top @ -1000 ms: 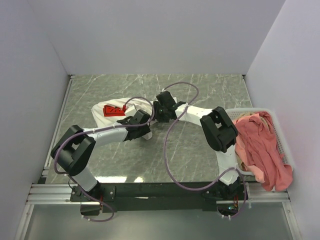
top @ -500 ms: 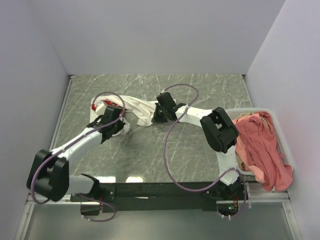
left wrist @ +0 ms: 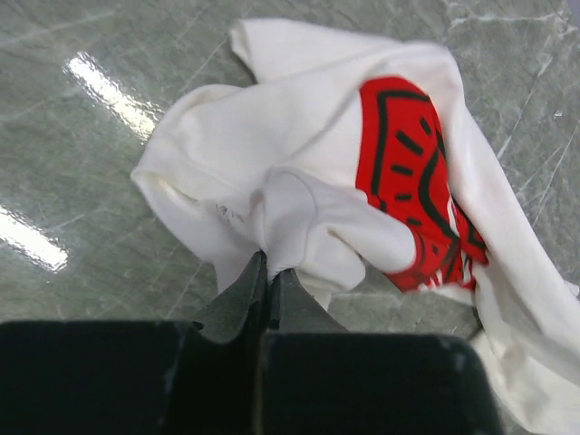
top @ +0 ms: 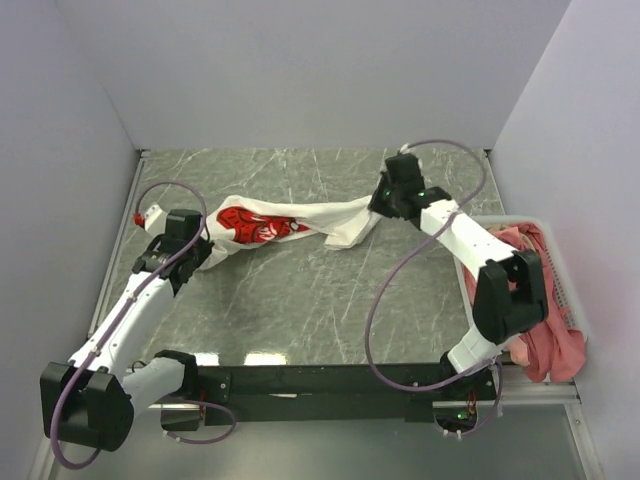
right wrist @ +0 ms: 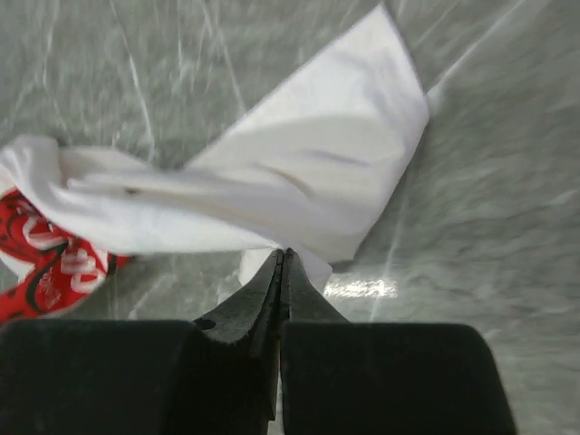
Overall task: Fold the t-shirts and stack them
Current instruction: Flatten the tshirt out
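The white shirt (top: 330,222) hangs stretched above the table (top: 300,310), left of the basket (top: 556,262). Left fingers (left wrist: 246,288) clamp one bunched end and right fingers (right wrist: 258,297) pinch the other. Its red print (left wrist: 408,172) is crumpled, with no legible writing. Pink shirts (top: 548,335) in the basket are partly hidden.

Soft matt cloth t-shirt (left wrist: 299,154) above glossy marbled table (top: 300,300)
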Tool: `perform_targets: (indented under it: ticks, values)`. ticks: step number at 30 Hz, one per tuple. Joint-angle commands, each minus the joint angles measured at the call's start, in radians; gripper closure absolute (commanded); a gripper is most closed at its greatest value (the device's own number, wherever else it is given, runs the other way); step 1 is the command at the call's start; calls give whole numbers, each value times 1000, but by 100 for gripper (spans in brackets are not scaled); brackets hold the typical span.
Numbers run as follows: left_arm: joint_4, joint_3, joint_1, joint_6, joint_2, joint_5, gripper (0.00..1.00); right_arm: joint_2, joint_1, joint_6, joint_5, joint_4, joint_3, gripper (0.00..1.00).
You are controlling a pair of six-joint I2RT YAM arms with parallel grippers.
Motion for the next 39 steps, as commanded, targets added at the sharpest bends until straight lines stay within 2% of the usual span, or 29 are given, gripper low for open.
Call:
perform_targets:
  ticks: [1, 5, 8, 9, 12, 15, 23, 29, 34, 39]
  values:
    - [-41, 81, 21, 48, -18, -16, 100, -85, -15, -97, 164, -149, 115, 100]
    - [-58, 124, 42, 78, -19, -19, 99, -120, -72, -123, 226, -225, 229, 100]
    - [-38, 185, 116, 134, -2, 31, 100, -116, -113, -146, 208, -275, 347, 100]
    - [-37, 243, 169, 145, 8, 60, 99, -105, -121, -146, 206, -316, 437, 100]
    - [-30, 369, 229, 168, 76, 151, 100, -55, -138, -145, 160, -353, 610, 100]
    - [-76, 487, 237, 171, 122, 171, 99, -18, -137, -125, 153, -407, 750, 100]
    - [-89, 472, 239, 234, -109, 198, 100, -263, -137, -118, 169, -368, 669, 100]
    - [-135, 536, 239, 262, -163, 195, 100, -389, -138, -135, 226, -373, 640, 100]
    - [-104, 601, 239, 243, -93, 238, 100, -267, -144, -163, 249, -396, 769, 100]
    - [-18, 612, 239, 204, 95, 284, 100, -55, -184, -171, 196, -280, 833, 100]
